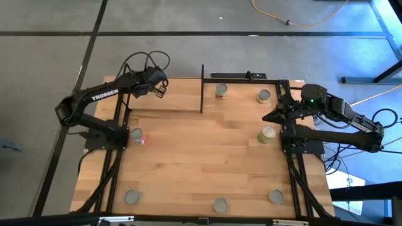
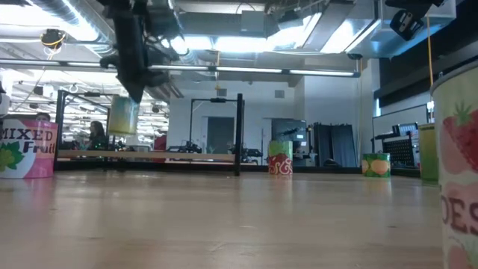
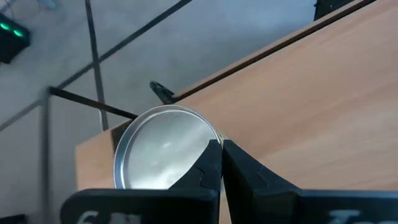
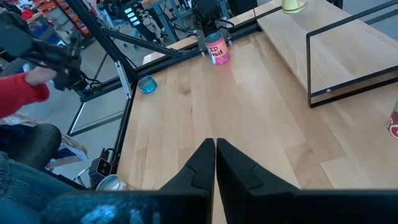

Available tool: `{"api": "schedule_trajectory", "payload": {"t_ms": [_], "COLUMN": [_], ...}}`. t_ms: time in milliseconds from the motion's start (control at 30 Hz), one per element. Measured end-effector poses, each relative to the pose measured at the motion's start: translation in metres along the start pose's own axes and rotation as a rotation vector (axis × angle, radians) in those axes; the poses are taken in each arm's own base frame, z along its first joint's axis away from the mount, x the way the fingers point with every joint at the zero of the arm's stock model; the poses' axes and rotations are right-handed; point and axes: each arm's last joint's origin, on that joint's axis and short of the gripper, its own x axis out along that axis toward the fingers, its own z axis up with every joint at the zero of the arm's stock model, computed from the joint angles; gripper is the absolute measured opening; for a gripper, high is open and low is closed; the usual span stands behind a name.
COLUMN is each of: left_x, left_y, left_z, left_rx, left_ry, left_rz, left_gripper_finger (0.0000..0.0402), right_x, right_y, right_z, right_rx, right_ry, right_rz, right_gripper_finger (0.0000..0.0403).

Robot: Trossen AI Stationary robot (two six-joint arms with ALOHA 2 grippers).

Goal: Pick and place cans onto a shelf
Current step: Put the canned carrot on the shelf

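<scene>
Left gripper [image 1: 159, 88] hovers above the shelf's [image 1: 169, 94] left end, jaws closed with nothing between them; a can [image 3: 163, 147] with a silver top sits on the shelf just beside its fingertips. Right gripper [image 1: 271, 116] waits near the surface's [image 1: 201, 163] right edge, jaws closed and empty. Other cans: two at the far right by the shelf, one near the right arm, one pink at the left, three along the near edge.

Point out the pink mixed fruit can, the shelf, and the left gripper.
Pink mixed fruit can [image 2: 27, 149], low view, on its label.
Shelf [image 1: 164, 94], high view, on the bare wood plank.
Left gripper [image 3: 222, 151], left wrist view, between its fingertips.
</scene>
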Motion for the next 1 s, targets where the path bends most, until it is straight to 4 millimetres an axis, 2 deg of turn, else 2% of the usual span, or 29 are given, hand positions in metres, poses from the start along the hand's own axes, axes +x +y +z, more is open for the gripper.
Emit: {"api": "schedule_trajectory", "payload": {"t_ms": [333, 1000], "left_x": [0.024, 0.040], "left_y": [0.011, 0.031], "left_z": [-0.005, -0.001], "left_rx": [-0.059, -0.068], "left_ry": [0.014, 0.092], "left_rz": [0.035, -0.045], "left_gripper_finger": [0.0000, 0.0000], "right_x": [0.000, 0.000], "right_y": [0.000, 0.000], "right_z": [0.000, 0.000], "right_rx": [0.000, 0.000], "right_ry": [0.000, -0.005], "right_rz": [-0.001, -0.015], "right_gripper_finger": [0.0019, 0.0019]}}
